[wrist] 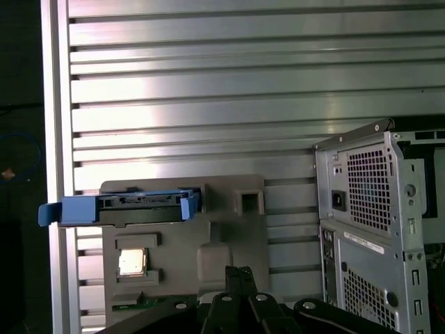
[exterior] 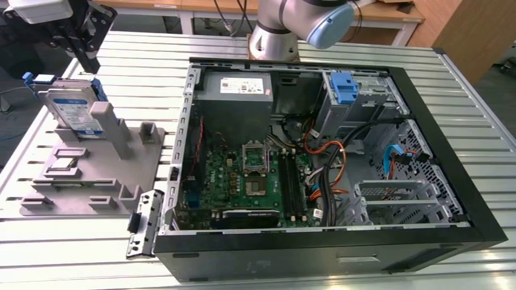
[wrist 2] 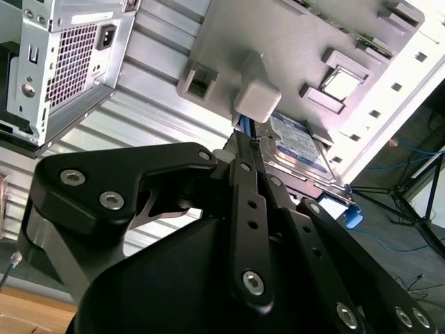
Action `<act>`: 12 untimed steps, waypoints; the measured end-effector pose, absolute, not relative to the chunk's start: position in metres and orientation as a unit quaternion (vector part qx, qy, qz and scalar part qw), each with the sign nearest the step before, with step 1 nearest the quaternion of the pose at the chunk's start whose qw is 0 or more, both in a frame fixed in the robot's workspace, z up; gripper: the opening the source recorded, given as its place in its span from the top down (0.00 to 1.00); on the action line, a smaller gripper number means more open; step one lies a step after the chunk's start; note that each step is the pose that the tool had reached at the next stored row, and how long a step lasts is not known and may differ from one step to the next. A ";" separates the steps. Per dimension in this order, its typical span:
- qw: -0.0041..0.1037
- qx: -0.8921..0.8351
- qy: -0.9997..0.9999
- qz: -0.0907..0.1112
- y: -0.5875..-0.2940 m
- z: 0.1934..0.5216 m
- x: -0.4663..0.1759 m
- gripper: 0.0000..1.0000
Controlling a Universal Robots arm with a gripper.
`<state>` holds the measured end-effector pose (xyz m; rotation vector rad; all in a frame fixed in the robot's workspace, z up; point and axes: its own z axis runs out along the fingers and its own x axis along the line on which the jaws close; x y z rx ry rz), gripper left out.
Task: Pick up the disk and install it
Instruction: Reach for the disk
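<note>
One disk (exterior: 74, 112) stands on edge in a grey holder (exterior: 96, 175) on the desk (exterior: 145, 54), at the exterior view's left of the open computer case (exterior: 282, 260). Its label faces the camera, and the pincer (exterior: 89, 63) hangs above it. In the second wrist view, the pincer (wrist 2: 241, 139) is pressed together, pinching nothing, near the disk (wrist 2: 299, 142). In the first wrist view, the disk's (wrist: 125, 207) long top edge runs along the desk slats.
</note>
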<state>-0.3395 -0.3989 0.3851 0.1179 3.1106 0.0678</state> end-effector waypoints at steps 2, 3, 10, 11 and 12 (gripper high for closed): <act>0.014 0.038 0.999 0.022 -0.399 0.385 -0.341 0.90; 0.014 0.038 0.999 0.022 -0.399 0.385 -0.341 0.90; 0.014 0.038 0.999 0.022 -0.399 0.385 -0.343 0.90; 0.014 0.038 0.999 0.022 -0.399 0.384 -0.344 0.90; 0.014 0.038 0.999 0.022 -0.399 0.384 -0.344 0.90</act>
